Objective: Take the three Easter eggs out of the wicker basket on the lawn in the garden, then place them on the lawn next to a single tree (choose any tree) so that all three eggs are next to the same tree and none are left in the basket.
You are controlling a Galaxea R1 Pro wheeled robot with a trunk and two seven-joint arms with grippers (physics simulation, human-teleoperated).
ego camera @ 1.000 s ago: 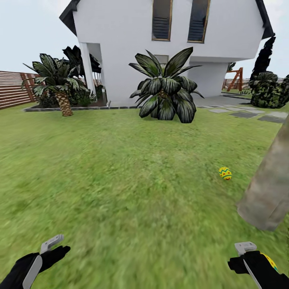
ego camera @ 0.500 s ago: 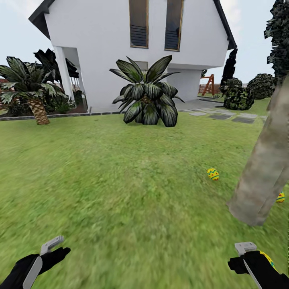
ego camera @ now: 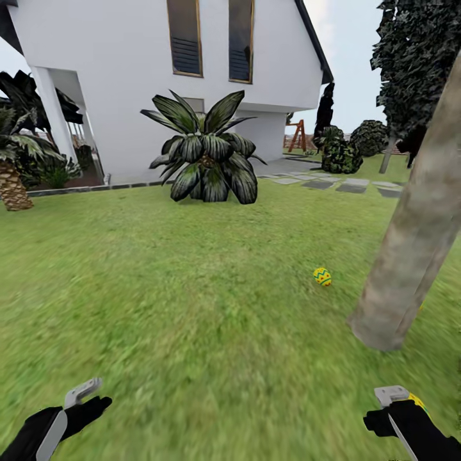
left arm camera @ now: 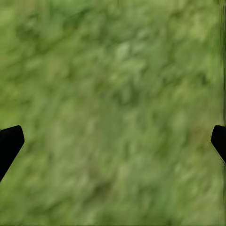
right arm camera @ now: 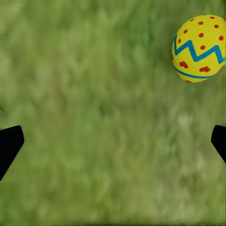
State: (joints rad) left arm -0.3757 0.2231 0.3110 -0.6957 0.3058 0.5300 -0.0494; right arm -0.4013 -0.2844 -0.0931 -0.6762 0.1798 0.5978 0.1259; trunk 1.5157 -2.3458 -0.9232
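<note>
One Easter egg [ego camera: 322,276], yellow with red dots and a blue-green zigzag, lies on the lawn [ego camera: 192,307] just left of the tree [ego camera: 410,250], whose thick grey-brown trunk leans at the right. A second egg [right arm camera: 198,47] rests on the grass beside my right gripper [right arm camera: 113,141], outside its wide-apart fingers. In the head view this egg [ego camera: 417,401] peeks out behind the right gripper [ego camera: 384,410] at the bottom right. My left gripper [ego camera: 89,397] is low at the bottom left, open over bare grass [left arm camera: 113,94]. The wicker basket is out of view.
A white house [ego camera: 128,77] stands behind the lawn with a broad-leafed bush [ego camera: 208,160] in front. A palm [ego camera: 13,179] is at the far left. Grey stepping stones [ego camera: 346,186] and dark bushes [ego camera: 339,153] lie at the back right.
The whole head view has slid left, so the camera has turned right. The trunk now sits further into the picture. Both grippers keep their places and stay open.
</note>
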